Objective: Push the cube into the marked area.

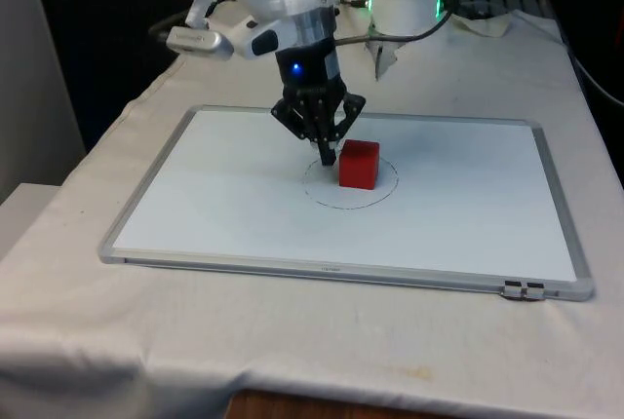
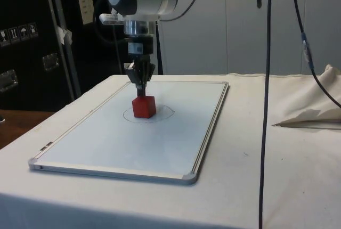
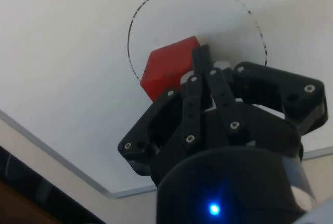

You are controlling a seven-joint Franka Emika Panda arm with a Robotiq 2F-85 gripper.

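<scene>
Cube (image 1: pixel 359 165), red and plain-faced, sits inside the drawn circle (image 1: pixel 382 191) at the whiteboard's (image 1: pixel 195 205) centre, mid-frame; the pincer (image 1: pixel 327 157), fingers closed together, is close to it.

A white cloth (image 1: pixel 292 341) covers the table, creased along its near edge and faintly stained near the near right corner in the front view; bare wood (image 1: pixel 322 407) shows under the hem. Behind the far edge hang black curtains (image 1: pixel 97 29). In the side view, dark cabinets (image 2: pixel 26 42) with small stickers and metal fittings stand beyond one side, next to a pale wall (image 2: pixel 234 21). Black cables (image 2: pixel 265 80) hang down before that wall. The light is even and soft.
</scene>
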